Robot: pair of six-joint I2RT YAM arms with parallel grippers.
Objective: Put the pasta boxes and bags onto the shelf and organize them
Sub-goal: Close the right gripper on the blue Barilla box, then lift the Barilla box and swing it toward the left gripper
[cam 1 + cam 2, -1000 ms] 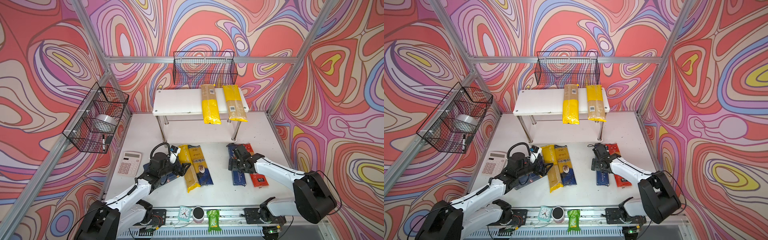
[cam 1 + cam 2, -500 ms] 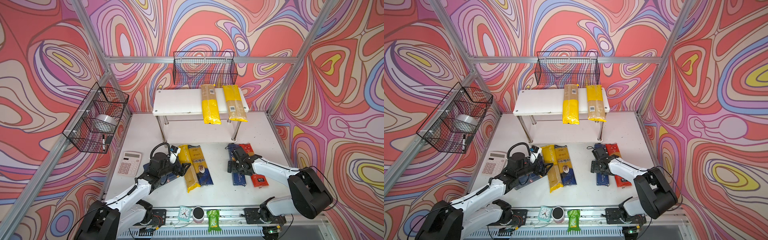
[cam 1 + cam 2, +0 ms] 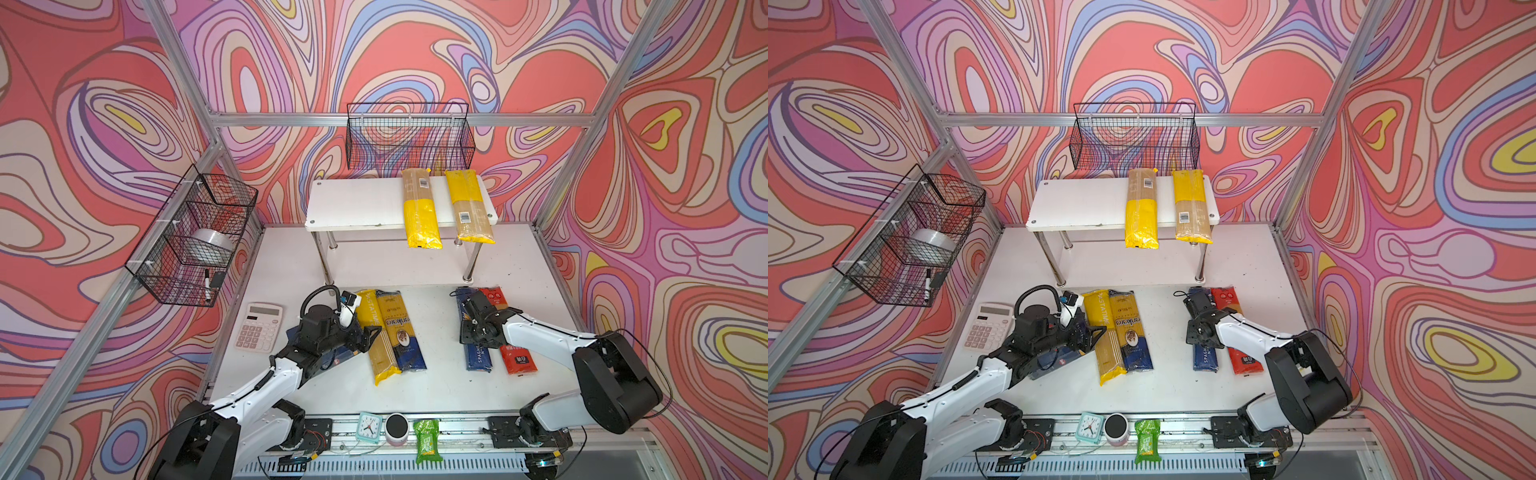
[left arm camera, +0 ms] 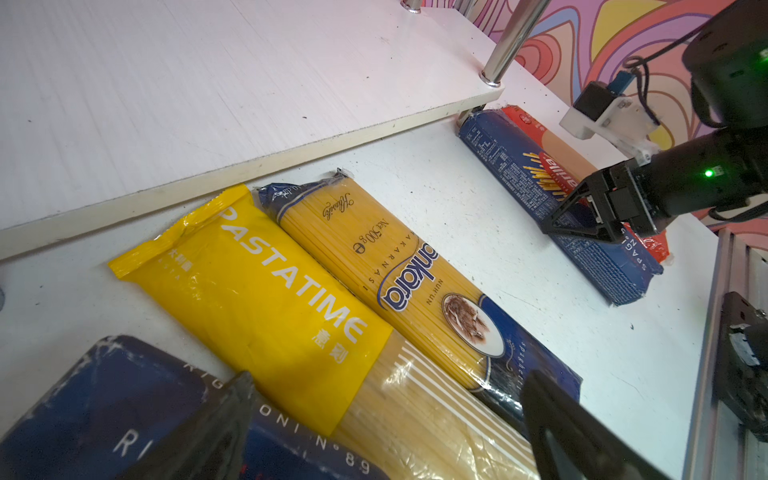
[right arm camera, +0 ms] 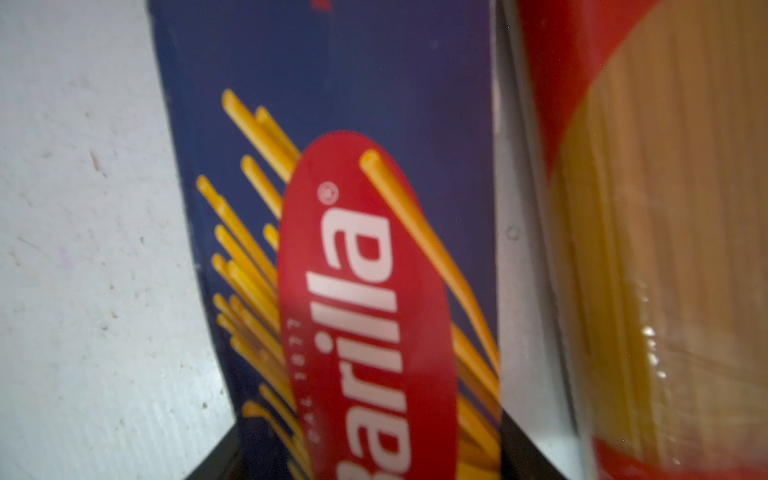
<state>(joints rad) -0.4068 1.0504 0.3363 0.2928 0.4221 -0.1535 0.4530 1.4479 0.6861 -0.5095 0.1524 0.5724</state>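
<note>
Has only two yellow-and-clear bags (image 3: 420, 216) (image 3: 471, 208) up on the top board of the shelf (image 3: 353, 208). Leaves five on the desk (image 3: 436, 399): spaghetti box (image 3: 478, 358), red bag (image 3: 517, 359), Pastatime bag (image 3: 368, 309), blue-and-gold bag (image 3: 401, 328), rigatoni box (image 4: 95, 399). Straddles the spaghetti box with right fingers (image 5: 220, 465), cannot tell whether clamped; holds left fingers (image 4: 573, 436) apart, empty.

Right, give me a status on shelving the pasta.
Done: two yellow-and-clear bags lie on the top board of the shelf. In hand: the right hand straddles the spaghetti box on the table; a firm grip isn't clear. The left hand is open above the rigatoni box. Left: both boxes, the Pastatime bag, blue-and-gold bag and red bag.
</note>
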